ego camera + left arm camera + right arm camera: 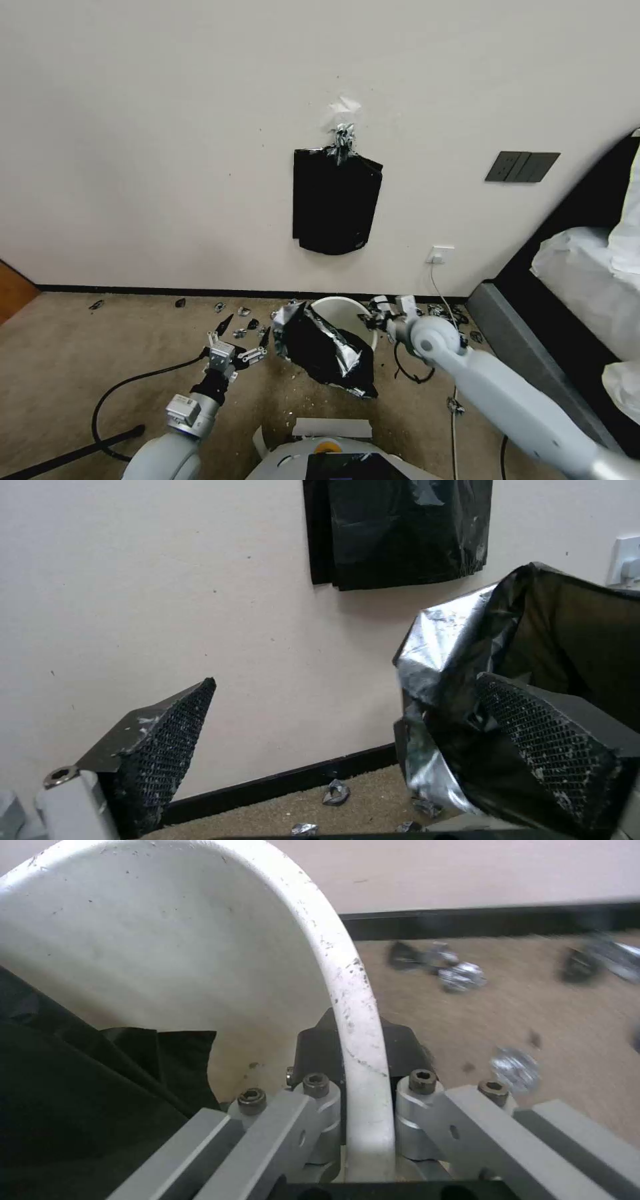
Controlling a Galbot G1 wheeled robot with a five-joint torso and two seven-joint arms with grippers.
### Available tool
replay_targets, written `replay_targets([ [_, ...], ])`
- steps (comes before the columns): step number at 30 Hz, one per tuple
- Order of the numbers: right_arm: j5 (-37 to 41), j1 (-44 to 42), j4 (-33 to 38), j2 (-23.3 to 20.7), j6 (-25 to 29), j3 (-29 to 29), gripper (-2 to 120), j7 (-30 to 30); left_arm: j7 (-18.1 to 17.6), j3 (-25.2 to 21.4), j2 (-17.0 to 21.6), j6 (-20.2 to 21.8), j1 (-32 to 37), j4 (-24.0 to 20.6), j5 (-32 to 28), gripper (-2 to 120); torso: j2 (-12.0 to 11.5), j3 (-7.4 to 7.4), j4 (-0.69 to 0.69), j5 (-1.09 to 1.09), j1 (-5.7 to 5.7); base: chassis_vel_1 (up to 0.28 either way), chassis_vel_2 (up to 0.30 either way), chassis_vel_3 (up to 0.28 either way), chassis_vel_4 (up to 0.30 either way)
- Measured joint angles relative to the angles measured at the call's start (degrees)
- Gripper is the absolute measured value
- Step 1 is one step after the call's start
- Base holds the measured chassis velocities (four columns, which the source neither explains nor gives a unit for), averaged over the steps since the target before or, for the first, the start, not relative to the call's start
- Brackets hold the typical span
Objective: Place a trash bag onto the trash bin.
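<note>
I observed one trash bin (343, 308), cream-white and round, standing on the carpet (80, 353) close to the wall (167, 133). One trash bag (327, 350), black and crinkled, was draped over the bin's near-left side, part of it hanging down the outside to the floor and part of it lying inside the bin, as my right wrist view confirmed. The far and right parts of the rim remained bare.

My right gripper (363, 1080) was clamped on the bin's rim at its right side, one finger inside the wall and one outside. My left gripper (233, 343) stood just left of the bag, above the carpet, with its fingers spread wide apart and holding nothing. In the left wrist view one pad (540, 745) sat right up against the bag's glossy edge; whether it touched the plastic I could not tell. The other pad (167, 745) was clear of it.

One flat bundle of black bags (333, 203) hung on the wall above the bin, bunched at its top. Small black and silvery scraps (240, 320) lay scattered on the carpet along the baseboard, at least a dozen. One black cable (127, 390) curved across the floor at my left.
</note>
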Motion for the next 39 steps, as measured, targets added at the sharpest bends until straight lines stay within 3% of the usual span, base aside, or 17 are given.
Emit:
replay_targets([
  [5,-2.25,-4.13,0.62,4.92,3.60,0.28,3,5.55,-0.09,-0.01,0.02,0.18,-0.11,-0.10,-0.51,100,0.00,0.00,0.00,-0.01,0.00,0.000,0.000,0.000,0.000],
  [14,-5.11,-7.83,-1.67,10.66,6.31,0.05,3,5.58,-0.09,-0.08,0.39,0.18,0.03,-0.26,-0.64,100,0.00,0.00,0.01,0.00,0.00,0.000,0.000,0.000,0.000],
  [36,-6.89,-8.12,-5.33,14.88,7.66,-2.04,3,2.21,-0.17,-0.21,0.63,0.63,0.62,-1.17,-0.50,100,0.00,0.01,0.00,0.00,0.00,0.000,0.000,0.000,0.000],
  [39,-8.53,-8.32,-5.09,14.63,7.56,-2.06,17,1.42,-0.29,0.30,0.43,0.90,0.38,-1.04,-0.48,100,0.00,0.00,0.00,0.00,0.00,0.000,0.000,0.000,0.000],
])
